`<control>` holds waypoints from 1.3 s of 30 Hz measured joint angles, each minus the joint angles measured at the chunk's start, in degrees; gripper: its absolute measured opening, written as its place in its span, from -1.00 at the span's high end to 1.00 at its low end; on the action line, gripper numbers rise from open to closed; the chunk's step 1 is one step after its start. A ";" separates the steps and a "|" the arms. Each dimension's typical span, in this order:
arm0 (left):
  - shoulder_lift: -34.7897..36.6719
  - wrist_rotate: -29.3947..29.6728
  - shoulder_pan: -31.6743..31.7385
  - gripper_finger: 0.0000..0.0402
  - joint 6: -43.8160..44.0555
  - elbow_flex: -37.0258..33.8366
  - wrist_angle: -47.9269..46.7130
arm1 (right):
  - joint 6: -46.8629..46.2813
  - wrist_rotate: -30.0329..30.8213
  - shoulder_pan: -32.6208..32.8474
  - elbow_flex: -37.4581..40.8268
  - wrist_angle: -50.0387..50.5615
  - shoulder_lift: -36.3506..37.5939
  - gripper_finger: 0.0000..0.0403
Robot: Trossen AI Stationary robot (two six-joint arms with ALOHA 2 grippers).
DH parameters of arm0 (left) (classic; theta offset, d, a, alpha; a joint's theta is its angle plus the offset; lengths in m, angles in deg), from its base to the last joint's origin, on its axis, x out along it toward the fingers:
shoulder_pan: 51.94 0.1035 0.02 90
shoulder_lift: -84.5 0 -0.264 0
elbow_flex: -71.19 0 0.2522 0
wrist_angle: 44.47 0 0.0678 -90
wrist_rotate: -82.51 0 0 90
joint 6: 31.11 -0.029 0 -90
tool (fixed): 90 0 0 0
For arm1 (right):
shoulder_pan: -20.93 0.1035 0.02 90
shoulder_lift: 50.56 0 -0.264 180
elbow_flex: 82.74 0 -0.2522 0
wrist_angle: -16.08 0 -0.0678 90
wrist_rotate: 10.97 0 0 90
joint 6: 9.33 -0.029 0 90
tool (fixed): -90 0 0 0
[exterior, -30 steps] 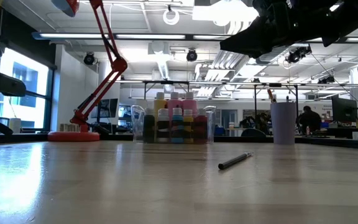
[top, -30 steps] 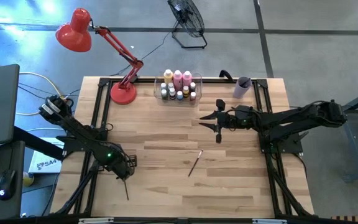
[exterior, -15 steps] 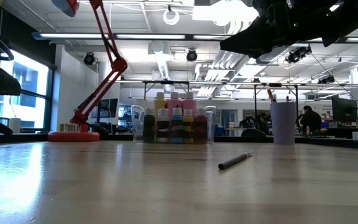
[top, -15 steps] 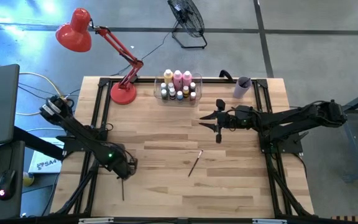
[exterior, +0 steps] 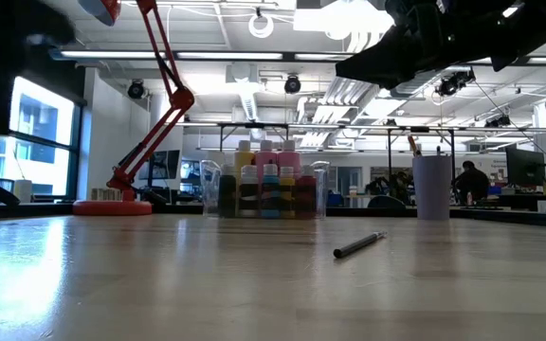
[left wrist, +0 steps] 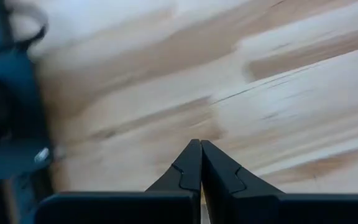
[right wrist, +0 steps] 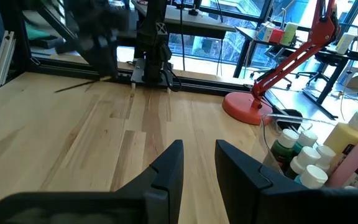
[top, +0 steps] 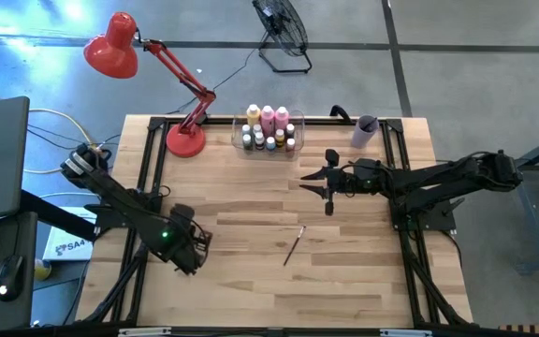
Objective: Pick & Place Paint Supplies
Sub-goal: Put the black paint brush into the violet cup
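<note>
My left gripper hangs over the table's near left part, its fingers shut. In the right wrist view a thin paintbrush juts out beside that blurred gripper; from above the gripper hides it. A second paintbrush lies flat on the table's middle. The paint bottles stand in a clear bin at the far edge. My right gripper hovers open above the middle right, nothing between its fingers. My left gripper is shut on a thin paintbrush, at or near one end, coming from above and pointing steeply down. The brush juts out sideways from the fingers. Blur and the gripper's own body hide the exact place of contact.
A red desk lamp stands with its base at the far left of the table. A lilac cup stands at the far right. Black frame rails run along the table's sides. Bare wood lies between the two arms.
My left gripper has risen from the table and rolled about its own axis. The paintbrush that lay on the wood just near of it no longer lies there. My right arm has kept still.
</note>
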 joint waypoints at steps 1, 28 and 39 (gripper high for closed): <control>0.00 1.73 0.01 1.00 -1.06 1.64 -0.83 | 0.00 0.00 0.00 0.00 0.04 0.00 0.59; 0.52 51.42 0.02 1.00 -19.96 15.47 -17.81 | -4.84 -9.35 0.04 -0.02 -7.84 0.00 0.59; 0.52 57.27 0.02 1.00 -22.88 15.43 -14.57 | -6.21 -9.54 0.07 -0.02 -16.56 -5.66 0.22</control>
